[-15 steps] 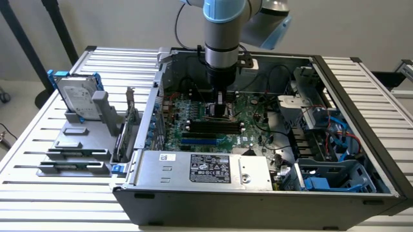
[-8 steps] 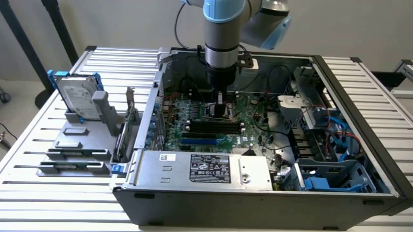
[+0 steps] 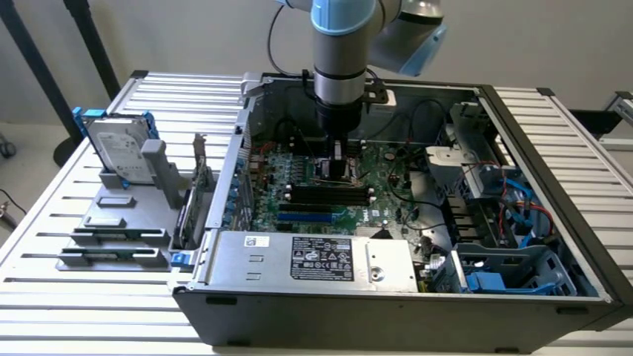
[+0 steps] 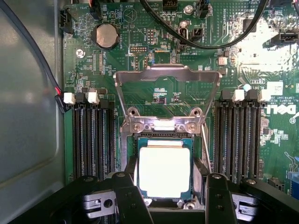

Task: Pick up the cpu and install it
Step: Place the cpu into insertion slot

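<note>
The small square silver-topped cpu [image 4: 164, 170] sits in its socket [image 4: 163, 126], at twelve o'clock from the grey metal power-supply box [image 3: 247, 259] in the exterior view. The black gripper's [image 4: 169, 186] fingers [image 4: 130, 196] straddle it, closed on its sides. Keeping it level should spare the socket pins.

Top of cpu [image 4: 164, 170] matt silver metal; socket frame [image 4: 167, 73] bare shiny metal; motherboard [image 4: 121, 60] green, glossy.

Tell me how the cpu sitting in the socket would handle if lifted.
Probably stiff: the cpu is a flat, metal-topped square. Likely light, being small beside the memory slots. Its smooth, shiny top may be slippery.
</note>
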Robot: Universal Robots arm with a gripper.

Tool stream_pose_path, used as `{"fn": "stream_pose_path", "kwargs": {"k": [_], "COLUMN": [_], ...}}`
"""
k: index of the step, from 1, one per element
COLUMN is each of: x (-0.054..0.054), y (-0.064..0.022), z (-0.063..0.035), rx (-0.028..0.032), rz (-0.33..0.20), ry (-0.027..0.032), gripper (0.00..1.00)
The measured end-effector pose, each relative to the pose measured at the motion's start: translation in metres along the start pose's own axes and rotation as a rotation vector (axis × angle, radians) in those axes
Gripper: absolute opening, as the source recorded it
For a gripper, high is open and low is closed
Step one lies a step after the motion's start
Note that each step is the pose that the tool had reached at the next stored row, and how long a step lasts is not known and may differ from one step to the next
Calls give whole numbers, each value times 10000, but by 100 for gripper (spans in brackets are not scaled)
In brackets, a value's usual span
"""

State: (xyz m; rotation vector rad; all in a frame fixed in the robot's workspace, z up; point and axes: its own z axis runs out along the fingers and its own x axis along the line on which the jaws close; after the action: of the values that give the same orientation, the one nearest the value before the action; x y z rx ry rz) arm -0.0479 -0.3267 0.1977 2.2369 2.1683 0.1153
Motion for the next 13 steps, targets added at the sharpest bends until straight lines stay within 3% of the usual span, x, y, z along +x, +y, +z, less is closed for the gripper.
{"fn": "stream_pose_path", "kwargs": {"k": [13], "x": [0], "y": [-7], "z": [6], "rx": [-16], "rz": [-1], "ry": [3], "gripper": [56]}}
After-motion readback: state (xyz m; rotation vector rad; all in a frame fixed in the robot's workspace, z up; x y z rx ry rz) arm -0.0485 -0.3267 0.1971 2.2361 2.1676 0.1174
